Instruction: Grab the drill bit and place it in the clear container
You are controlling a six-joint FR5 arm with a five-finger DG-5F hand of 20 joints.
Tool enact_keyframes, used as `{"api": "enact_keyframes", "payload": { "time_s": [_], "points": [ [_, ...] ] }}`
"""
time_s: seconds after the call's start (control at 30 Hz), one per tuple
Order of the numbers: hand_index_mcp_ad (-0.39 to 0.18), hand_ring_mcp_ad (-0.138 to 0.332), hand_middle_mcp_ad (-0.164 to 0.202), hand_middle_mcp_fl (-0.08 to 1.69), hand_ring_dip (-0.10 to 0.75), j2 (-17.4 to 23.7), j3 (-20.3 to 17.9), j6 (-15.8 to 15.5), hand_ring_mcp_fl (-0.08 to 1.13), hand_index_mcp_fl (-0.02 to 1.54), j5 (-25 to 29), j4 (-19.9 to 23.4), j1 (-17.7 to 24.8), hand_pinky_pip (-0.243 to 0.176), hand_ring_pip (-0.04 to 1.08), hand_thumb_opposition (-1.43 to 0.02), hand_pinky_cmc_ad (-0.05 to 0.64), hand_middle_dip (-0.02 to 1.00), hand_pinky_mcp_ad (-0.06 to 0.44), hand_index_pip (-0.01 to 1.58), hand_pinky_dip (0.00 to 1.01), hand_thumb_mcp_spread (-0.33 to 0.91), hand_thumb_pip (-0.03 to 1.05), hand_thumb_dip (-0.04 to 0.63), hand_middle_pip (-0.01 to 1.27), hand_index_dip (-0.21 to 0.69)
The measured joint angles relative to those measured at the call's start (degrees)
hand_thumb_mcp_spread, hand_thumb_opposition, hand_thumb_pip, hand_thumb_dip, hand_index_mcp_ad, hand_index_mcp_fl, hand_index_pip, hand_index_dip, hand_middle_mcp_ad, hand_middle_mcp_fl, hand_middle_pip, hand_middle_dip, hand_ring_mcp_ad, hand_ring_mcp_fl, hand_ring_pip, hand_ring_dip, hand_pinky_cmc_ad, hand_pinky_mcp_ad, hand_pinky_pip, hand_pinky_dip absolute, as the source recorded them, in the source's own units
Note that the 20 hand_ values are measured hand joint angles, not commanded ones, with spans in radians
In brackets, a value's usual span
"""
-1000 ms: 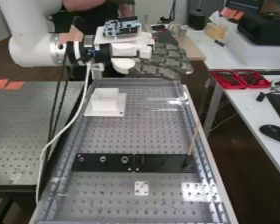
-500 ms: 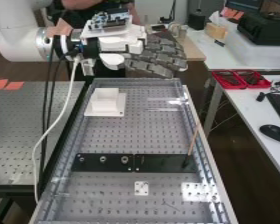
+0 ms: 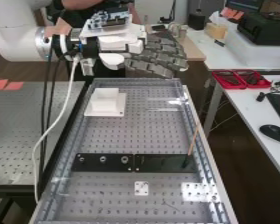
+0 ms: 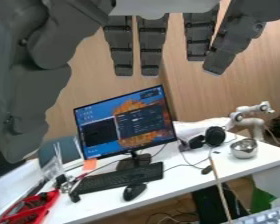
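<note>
2 black plates held 3 round fittings, probably upright for easy grasping; the drill bit was possibly among them, uncertain. Beyond lay a clear shape, perhaps the container. Farthest, the hand hung empty, fingers straight and apart, likely for clearance.

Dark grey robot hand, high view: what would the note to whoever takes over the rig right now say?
Hand: the dark grey hand is open and empty, raised by the far end of the perforated metal bench.
Things: a thin tan stick leans, its dark lower end at the right-hand black plate; small round metal pieces sit on the left-hand one. I can't tell for certain which is the drill bit, nor make out the clear container.
Done: no grasp.
Left: identify both, grab the bit, place it.
</note>
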Motion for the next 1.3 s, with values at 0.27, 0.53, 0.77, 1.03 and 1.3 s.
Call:
{"api": "enact_keyframes", "payload": {
  "time_s": [0.27,0.53,0.77,1.03,1.3],
  "points": [
    [-0.024,0.267,0.056,0.12,0.021,0.0,0.0,0.0,0.0,0.21,-0.5,0.1,-0.1,-0.108,0.1,-0.73,0.379,0.2,0.209,0.09,0.36,0.31,0.34,0.136,0.13,0.258],
    [-0.024,0.267,0.056,0.11,0.021,0.0,0.0,0.1,0.0,0.21,0.0,0.0,-0.1,-0.105,0.09,-0.73,0.379,0.2,0.215,0.09,0.36,0.32,0.34,0.136,0.13,0.258],
    [-0.024,0.265,0.056,0.12,0.021,0.0,-0.1,0.1,0.0,0.21,-0.9,0.2,-0.2,-0.105,0.1,-0.73,0.393,0.2,0.215,0.09,0.36,0.32,0.34,0.136,0.13,0.258],
    [-0.024,0.264,0.059,0.12,0.021,0.0,-0.1,0.4,0.0,0.21,-0.5,0.1,-0.2,-0.106,0.09,-0.73,0.393,0.2,0.218,0.09,0.36,0.32,0.34,0.136,0.13,0.258],
    [-0.024,0.267,0.059,0.12,0.021,0.1,-0.2,0.5,0.0,0.21,-1.1,0.1,-0.2,-0.11,0.1,-0.73,0.393,0.2,0.215,0.09,0.36,0.32,0.34,0.136,0.13,0.258]
  ]
}}
